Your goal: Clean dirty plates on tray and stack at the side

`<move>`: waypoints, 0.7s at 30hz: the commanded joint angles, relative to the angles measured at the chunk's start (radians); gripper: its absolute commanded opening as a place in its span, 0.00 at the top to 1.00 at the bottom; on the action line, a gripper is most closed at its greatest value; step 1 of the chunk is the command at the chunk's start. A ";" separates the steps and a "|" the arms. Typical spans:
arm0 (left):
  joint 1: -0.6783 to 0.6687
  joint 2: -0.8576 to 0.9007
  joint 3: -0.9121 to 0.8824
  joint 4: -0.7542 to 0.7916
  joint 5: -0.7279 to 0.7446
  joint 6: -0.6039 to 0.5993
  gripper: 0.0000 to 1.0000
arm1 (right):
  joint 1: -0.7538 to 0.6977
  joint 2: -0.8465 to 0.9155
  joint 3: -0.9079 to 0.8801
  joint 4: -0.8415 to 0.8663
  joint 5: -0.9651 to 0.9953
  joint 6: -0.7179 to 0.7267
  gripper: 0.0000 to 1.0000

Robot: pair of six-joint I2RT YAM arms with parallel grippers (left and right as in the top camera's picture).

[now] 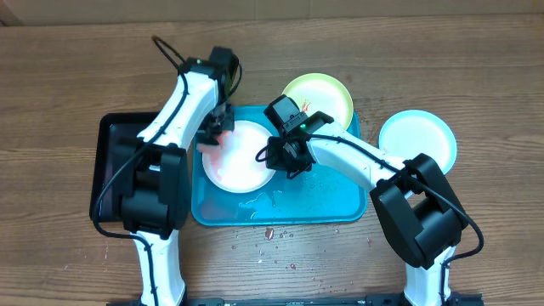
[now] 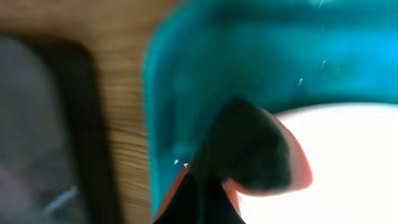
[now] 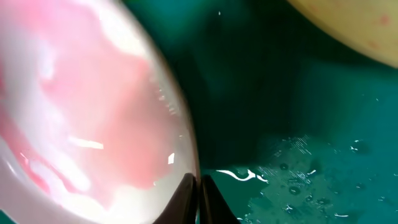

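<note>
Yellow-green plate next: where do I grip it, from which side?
Pinch the yellow-green plate by its far rim, coming from beyond the tray. It appears to lie across the tray's far wall, so that edge overhangs, likely with room beneath for a finger; the near edge sits inside the tray.

Black tray (image 1: 110,153) on wooden table (image 1: 68,68); reddish specks (image 1: 269,232), perhaps crumbs.
</note>
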 commanded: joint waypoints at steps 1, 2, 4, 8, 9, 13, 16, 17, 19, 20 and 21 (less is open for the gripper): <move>0.008 0.007 0.201 -0.084 -0.051 0.025 0.96 | 0.003 0.003 -0.005 -0.012 0.000 -0.007 0.96; 0.009 0.007 0.254 -0.121 -0.032 0.037 0.96 | 0.003 0.003 -0.005 -0.007 0.000 -0.007 0.96; 0.012 0.007 0.332 -0.173 -0.002 0.053 0.96 | 0.003 0.003 -0.005 0.006 0.000 -0.007 0.86; 0.018 0.007 0.466 -0.268 0.079 0.094 0.96 | 0.003 0.023 -0.005 0.036 -0.002 0.026 0.78; 0.018 0.007 0.488 -0.286 0.098 0.102 0.96 | 0.003 0.035 -0.005 0.040 -0.006 0.034 0.78; 0.024 0.007 0.517 -0.328 0.133 0.119 0.96 | 0.003 0.046 -0.004 0.038 -0.028 0.042 0.96; 0.027 0.008 0.517 -0.362 0.128 0.122 0.96 | 0.003 0.039 0.009 0.007 -0.038 0.041 0.96; 0.027 0.008 0.517 -0.367 0.125 0.123 0.96 | 0.003 0.032 0.016 -0.008 -0.038 0.036 0.96; 0.027 0.008 0.517 -0.374 0.123 0.123 0.96 | 0.003 0.006 0.029 -0.040 -0.033 -0.005 0.96; 0.027 0.008 0.516 -0.375 0.123 0.122 0.96 | 0.003 -0.013 0.036 -0.061 -0.017 -0.015 0.96; 0.027 0.008 0.515 -0.377 0.124 0.122 0.96 | 0.003 -0.037 0.043 -0.090 0.020 -0.016 0.96</move>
